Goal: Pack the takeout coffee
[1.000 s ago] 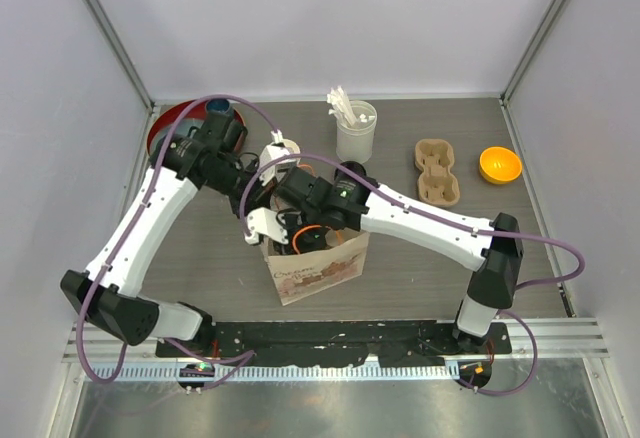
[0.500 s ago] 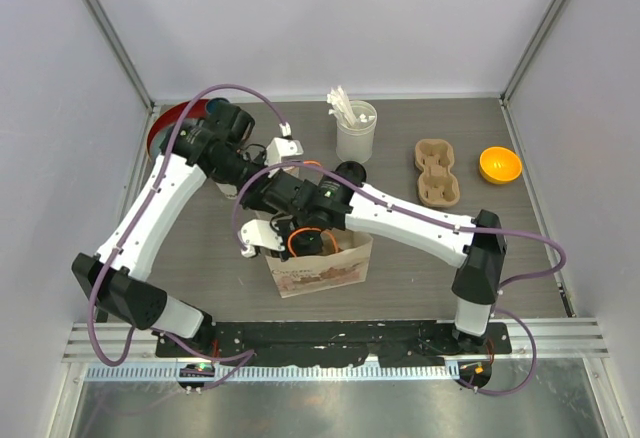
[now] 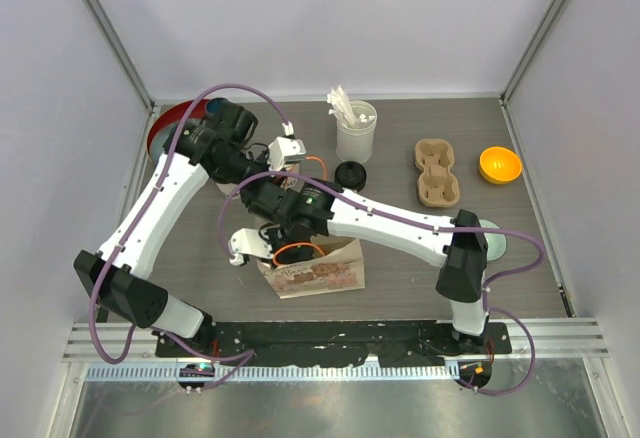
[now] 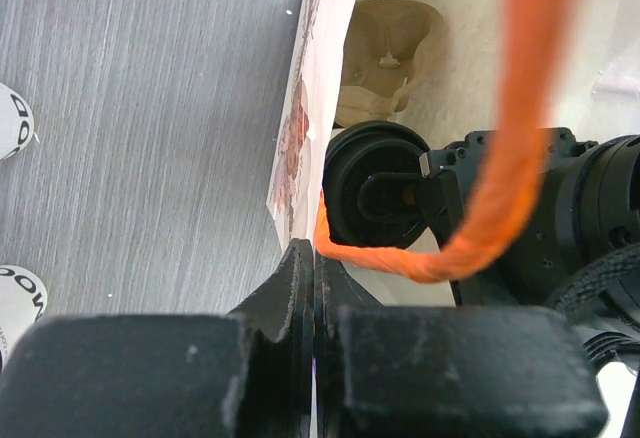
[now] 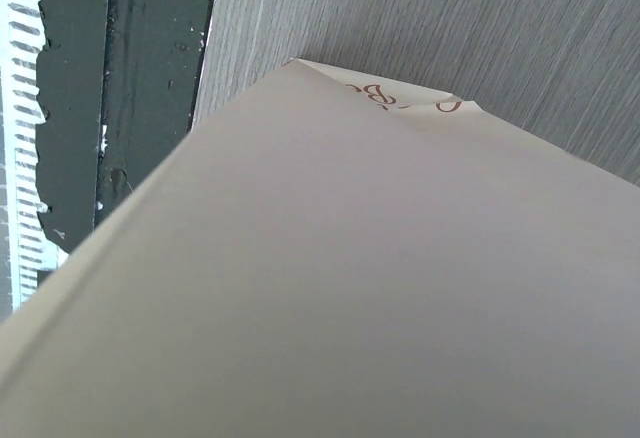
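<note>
A white paper bag (image 3: 318, 276) with orange cord handles stands at the table's near middle. My left gripper (image 4: 315, 254) is shut on the bag's rim (image 4: 303, 128), beside a handle (image 4: 500, 178), and holds the mouth open. Inside, in the left wrist view, a black-lidded takeout coffee cup (image 4: 365, 183) sits with my right gripper (image 4: 432, 190) closed on its lid edge. The right wrist view shows mostly the bag's outer paper (image 5: 330, 258), which hides the fingers. A second black-lidded cup (image 3: 350, 175) stands on the table behind the bag.
A tan pulp carrier (image 3: 437, 171) lies at the right, another tan pulp shape (image 4: 385, 43) shows deep in the bag. A white cylinder of sticks (image 3: 355, 130) stands at the back, an orange bowl (image 3: 499, 165) far right, a red plate (image 3: 172, 123) back left.
My right arm has swung left and reached lower into the bag, which shifted slightly left. The lidded cup behind the bag is now uncovered. The left wrist moved a little back.
</note>
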`<state>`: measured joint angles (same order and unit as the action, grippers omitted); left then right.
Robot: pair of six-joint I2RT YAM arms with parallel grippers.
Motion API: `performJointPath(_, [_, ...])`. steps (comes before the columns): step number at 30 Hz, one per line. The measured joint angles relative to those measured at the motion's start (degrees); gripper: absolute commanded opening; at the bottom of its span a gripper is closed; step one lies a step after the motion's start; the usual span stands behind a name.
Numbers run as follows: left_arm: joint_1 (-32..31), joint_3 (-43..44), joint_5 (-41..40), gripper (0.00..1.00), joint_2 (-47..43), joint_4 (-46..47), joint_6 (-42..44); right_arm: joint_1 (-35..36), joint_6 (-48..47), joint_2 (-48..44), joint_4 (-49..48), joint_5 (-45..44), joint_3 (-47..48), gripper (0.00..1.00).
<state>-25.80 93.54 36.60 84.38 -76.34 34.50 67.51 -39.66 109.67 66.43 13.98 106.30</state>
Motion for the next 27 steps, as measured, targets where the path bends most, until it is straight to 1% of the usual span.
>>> performJointPath(2, [0.0, 0.0, -0.1, 0.0, 0.0, 0.0, 0.0, 0.0, 0.4, 0.0, 0.0, 0.0, 0.0, 0.02])
performJointPath(5, [0.0, 0.0, -0.1, 0.0, 0.0, 0.1, 0.0, 0.0, 0.8, 0.2, 0.0, 0.0, 0.1, 0.06])
performJointPath(8, [0.0, 0.0, -0.2, 0.0, 0.0, 0.2, 0.0, 0.0, 1.0, 0.2, 0.0, -0.2, 0.2, 0.2])
performJointPath(9, [0.0, 0.0, -0.2, 0.0, 0.0, 0.2, 0.0, 0.0, 1.2, 0.2, 0.0, -0.3, 0.2, 0.27])
performJointPath(12, [0.0, 0.0, -0.3, 0.0, 0.0, 0.3, 0.0, 0.0, 2.4, 0.2, 0.0, -1.0, 0.2, 0.38])
performJointPath(19, [-0.2, 0.0, -0.4, 0.0, 0.0, 0.6, 0.0, 0.0, 4.8, -0.6, -1.4, -2.7, -0.2, 0.52])
performJointPath(20, [-0.5, 0.0, -0.4, 0.0, 0.0, 0.6, 0.0, -0.1, 5.2, -1.2, -2.4, -2.9, -0.7, 0.56])
performJointPath(22, [-0.9, 0.0, -0.3, 0.0, 0.0, 0.4, 0.0, -0.5, 5.7, -3.3, -4.9, -3.3, -2.5, 0.59])
performJointPath(23, [-1.1, 0.0, -0.3, 0.0, 0.0, 0.2, 0.0, -0.7, 5.8, -4.3, -5.9, -3.4, -3.3, 0.63])
performJointPath(27, [-1.5, 0.0, -0.1, 0.0, 0.0, -0.1, 0.0, -1.3, 6.7, -11.0, -11.7, -3.3, -7.3, 0.67])
